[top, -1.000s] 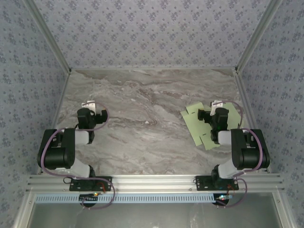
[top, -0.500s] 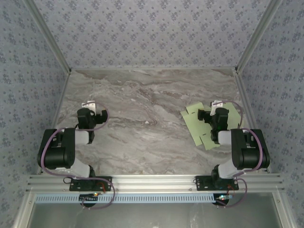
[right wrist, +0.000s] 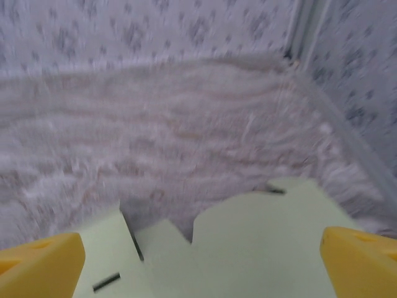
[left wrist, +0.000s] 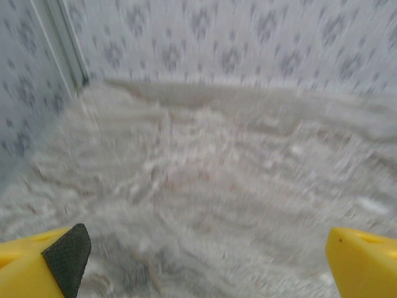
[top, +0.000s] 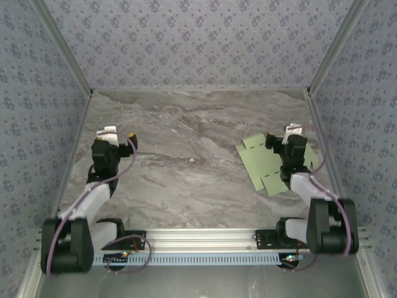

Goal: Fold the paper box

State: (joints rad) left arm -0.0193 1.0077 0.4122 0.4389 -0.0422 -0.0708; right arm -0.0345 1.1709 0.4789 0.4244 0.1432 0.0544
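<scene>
Just changed: both arms have unfolded from their tucked pose and now reach out over the table (top: 198,130). The sheet has not shifted, so I judge this as the approach, with no fold begun.
Left pincer (top: 118,133): released, jaws wide with nothing between them, over bare marble on the left side, well apart from the sheet.
Right pincer (top: 289,133): released, jaws wide, hovering over the sheet's right part. My wrist view is blurred, but the jaws are not touching the sheet.
Paper box (top: 263,167): a flat, unfolded pale green sheet on the right half of the table, its notched tabs pointing far.
Edges: the right side rail (top: 319,133) runs near the sheet, so room is tight there.
Open room: the middle and far table lie bare up to the back wall (top: 198,43).
</scene>
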